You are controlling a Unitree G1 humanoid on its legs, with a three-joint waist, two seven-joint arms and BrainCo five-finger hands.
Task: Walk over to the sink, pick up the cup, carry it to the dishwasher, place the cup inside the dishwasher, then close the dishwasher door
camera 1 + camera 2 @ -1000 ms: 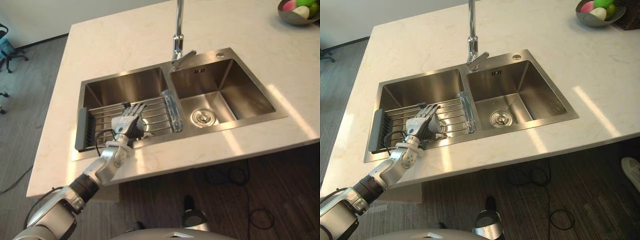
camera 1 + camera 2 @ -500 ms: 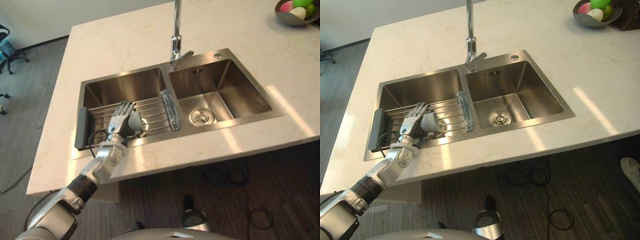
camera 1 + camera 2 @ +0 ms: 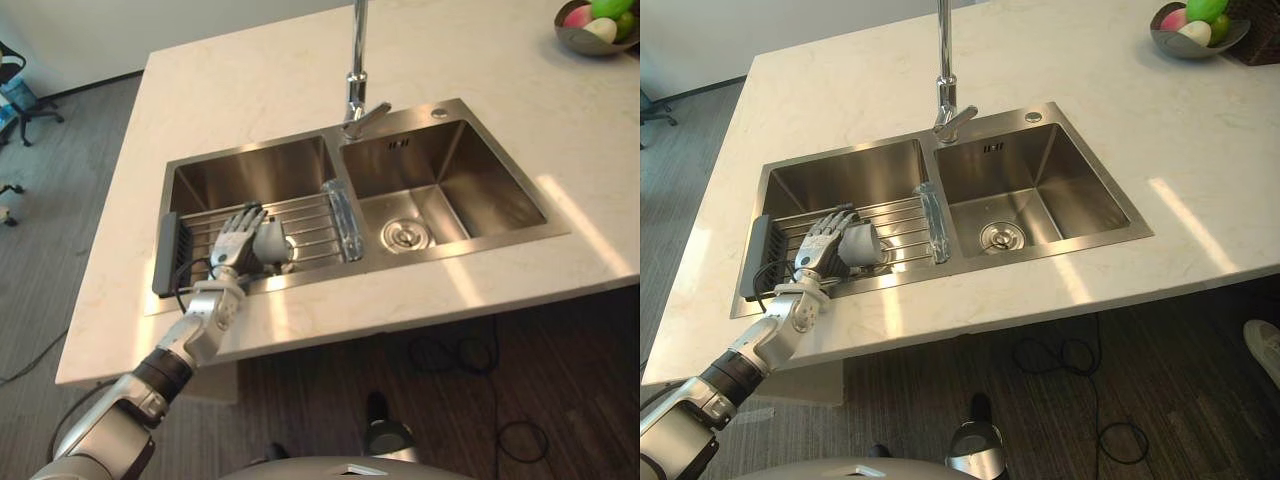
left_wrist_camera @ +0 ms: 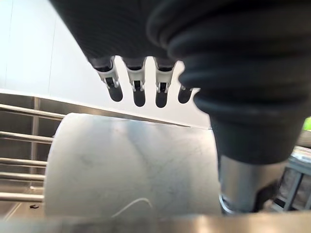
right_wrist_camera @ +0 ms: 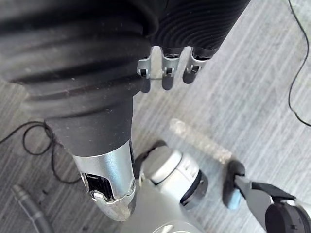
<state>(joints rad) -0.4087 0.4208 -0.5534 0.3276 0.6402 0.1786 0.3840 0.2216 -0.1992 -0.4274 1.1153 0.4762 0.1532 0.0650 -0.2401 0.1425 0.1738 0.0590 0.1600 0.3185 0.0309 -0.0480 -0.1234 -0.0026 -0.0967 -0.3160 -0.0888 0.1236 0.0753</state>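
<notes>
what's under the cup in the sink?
The cup lies on its side on a wire rack across the left basin. The left hand is beside it, open. The basin floor below the cup shows through the gaps in the rack.

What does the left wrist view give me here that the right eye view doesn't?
Left wrist view: the cup appears to lie on its side, with the left hand open and its fingers straight above it, not wrapped. Right eye view: the faucet, the drain and a fruit bowl far across the counter. Both: hand, cup and rack.
</notes>
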